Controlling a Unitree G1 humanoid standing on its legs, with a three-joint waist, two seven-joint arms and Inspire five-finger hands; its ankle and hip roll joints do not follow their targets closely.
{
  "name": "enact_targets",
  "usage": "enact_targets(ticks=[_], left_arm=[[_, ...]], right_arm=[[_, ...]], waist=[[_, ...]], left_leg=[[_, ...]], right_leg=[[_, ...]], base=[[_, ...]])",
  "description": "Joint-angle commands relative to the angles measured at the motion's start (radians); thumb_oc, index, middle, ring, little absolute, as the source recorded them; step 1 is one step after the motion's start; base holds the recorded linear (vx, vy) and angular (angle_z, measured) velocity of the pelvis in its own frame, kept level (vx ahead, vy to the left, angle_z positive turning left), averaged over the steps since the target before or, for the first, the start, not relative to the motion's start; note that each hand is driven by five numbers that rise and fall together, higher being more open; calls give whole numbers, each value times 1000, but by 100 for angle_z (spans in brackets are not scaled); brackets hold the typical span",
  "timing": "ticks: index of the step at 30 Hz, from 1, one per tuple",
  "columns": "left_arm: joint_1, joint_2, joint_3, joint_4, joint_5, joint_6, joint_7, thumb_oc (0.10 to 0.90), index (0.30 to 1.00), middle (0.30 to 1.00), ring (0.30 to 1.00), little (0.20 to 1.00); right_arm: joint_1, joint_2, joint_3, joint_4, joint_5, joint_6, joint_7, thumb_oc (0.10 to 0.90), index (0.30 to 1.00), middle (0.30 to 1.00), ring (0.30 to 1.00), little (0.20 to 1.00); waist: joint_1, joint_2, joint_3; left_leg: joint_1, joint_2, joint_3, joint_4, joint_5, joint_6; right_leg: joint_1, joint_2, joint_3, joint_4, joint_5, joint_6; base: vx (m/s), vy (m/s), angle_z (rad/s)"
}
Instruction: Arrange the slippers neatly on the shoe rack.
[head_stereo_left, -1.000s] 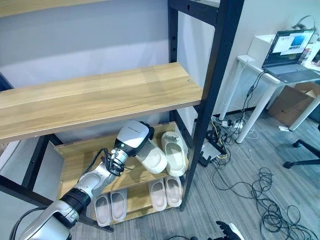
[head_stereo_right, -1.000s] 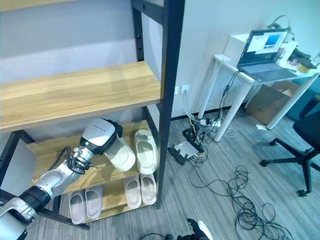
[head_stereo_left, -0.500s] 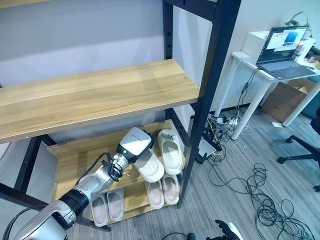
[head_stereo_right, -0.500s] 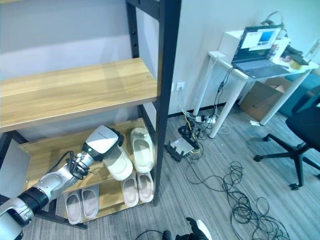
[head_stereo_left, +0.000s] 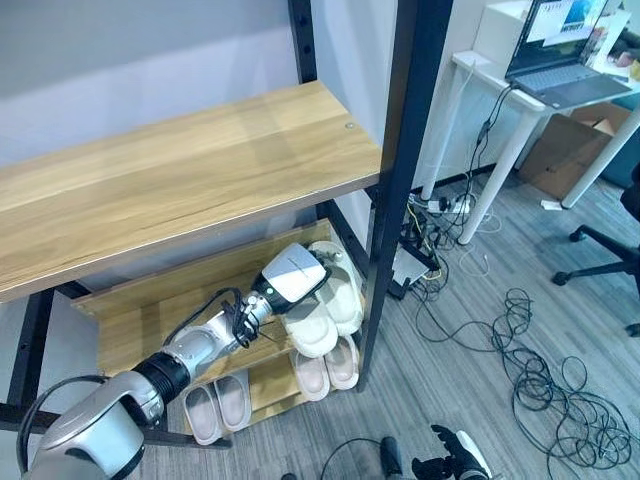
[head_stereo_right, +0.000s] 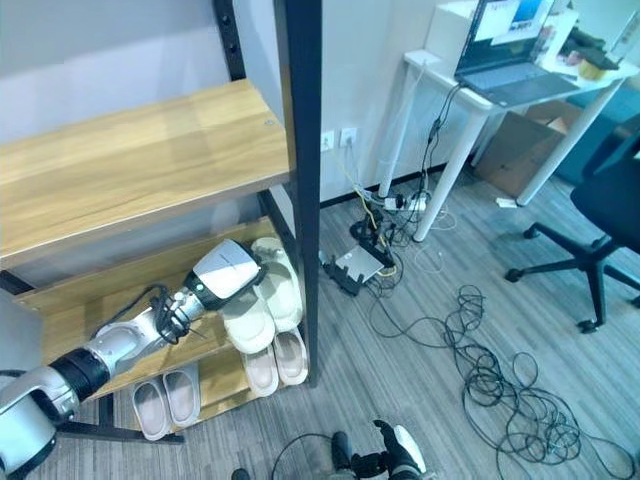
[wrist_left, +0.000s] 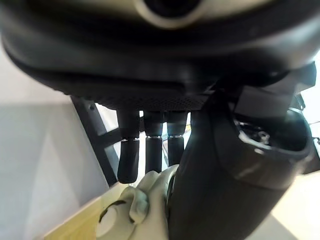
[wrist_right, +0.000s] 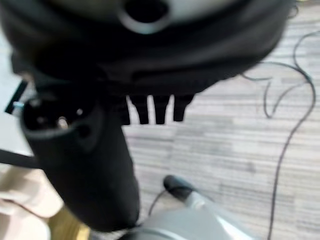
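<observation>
the robot's left hand (head_stereo_left: 296, 277) is reaching into the middle level of the black-framed wooden shoe rack (head_stereo_left: 200, 165), and in its own wrist view its dark fingers (wrist_left: 128, 161) are lying along a cream foam slipper (wrist_left: 142, 210) with the thumb beside it, gripping that slipper. from the head views, this cream foam slipper (head_stereo_left: 311, 330) is sitting on the middle wooden shelf (head_stereo_left: 135, 320) with its heel poking past the front edge, touching a 2nd cream foam slipper (head_stereo_left: 341, 292) that is lying just beside it against the black front post (head_stereo_left: 395, 180). on the bottom shelf, 2 pale pink slippers (head_stereo_left: 329, 370) are lying side by side near the post, and 2 greyish-pink slippers (head_stereo_left: 218, 406) are lying side by side further toward the robot's left. the right hand (wrist_right: 155, 107) is hanging low over the grey plank floor (wrist_right: 240, 150), its fingers showing as short stubs beside the thumb, so i cannot tell whether it is relaxed or curled. a white desk (head_stereo_left: 500, 95) carrying an open laptop (head_stereo_left: 560, 45) is standing off to the right, with tangled black cables (head_stereo_left: 540, 390) lying on the floor near it.
</observation>
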Motion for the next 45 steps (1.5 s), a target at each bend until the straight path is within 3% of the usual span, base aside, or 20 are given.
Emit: enact_targets(ticks=[1, 14, 21, 34, 35, 36, 37, 38, 45], left_arm=[[-250, 45, 46, 18, 2, 32, 105, 400, 300, 300, 300, 300], [-229, 104, 110, -81, -3, 40, 144, 400, 300, 300, 300, 300], [-258, 127, 79, -80, 8, 37, 144, 400, 300, 300, 300, 300], [-340, 81, 19, 23, 8, 66, 143, 400, 300, 300, 300, 300], [-344, 76, 15, 33, 10, 72, 137, 494, 441, 441, 441, 441], [-344, 76, 14, 34, 10, 72, 138, 546, 519, 519, 519, 519], [-342, 72, 15, 37, 11, 72, 135, 772, 858, 858, 858, 858], [-341, 69, 17, 41, 11, 72, 130, 800, 900, 900, 900, 900], [-321, 54, 37, 65, 14, 88, 108, 800, 900, 900, 900, 900]], right_arm=[[-41, -17, -5, -2, 26, -25, -26, 800, 900, 900, 900, 900], [-25, 6, -9, -8, 45, -24, -16, 800, 900, 900, 900, 900], [-32, 6, -12, 1, 51, -22, -20, 800, 900, 900, 900, 900], [-52, -9, -1, 8, 45, -19, -25, 800, 900, 900, 900, 900], [-51, -8, -3, 8, 47, -20, -26, 800, 900, 900, 900, 900], [-50, -8, -3, 8, 47, -20, -26, 800, 900, 900, 900, 900], [-50, -9, -4, 7, 47, -20, -26, 800, 900, 900, 900, 900], [-49, -11, -3, 7, 47, -21, -24, 800, 900, 900, 900, 900], [-39, -8, -3, 1, 48, -23, -20, 800, 900, 900, 900, 900]], waist=[[-2, 14, 51], [13, -4, 38], [14, 0, 38], [4, 6, 48], [2, 6, 49], [2, 6, 49], [3, 5, 48], [4, 4, 49], [6, 2, 49]], left_leg=[[-79, -60, 2, 6, -47, 43], [-85, -66, -6, 6, -46, 44], [-104, -68, -5, 6, -41, 45], [-138, -70, -2, 6, -33, 47], [-141, -70, 0, 6, -32, 47], [-141, -70, 0, 6, -32, 47], [-142, -70, 0, 6, -32, 47], [-142, -70, 0, 6, -33, 47], [-138, -70, -4, 6, -33, 49]], right_leg=[[46, 15, 2, 8, -169, 73], [38, 11, -3, 8, -166, 71], [17, 7, -4, 8, -158, 75], [-24, 4, 3, 8, -144, 77], [-27, 4, 5, 8, -143, 79], [-27, 4, 5, 8, -143, 79], [-28, 4, 5, 8, -143, 79], [-29, 3, 6, 8, -143, 79], [-25, 3, 5, 8, -144, 77]], base=[[-8, 20, -3], [-2, 4, -1], [0, 0, 0], [0, 0, 0], [0, 0, 0], [0, 0, 0], [0, 0, 0], [0, 0, 0], [0, 0, 0]])
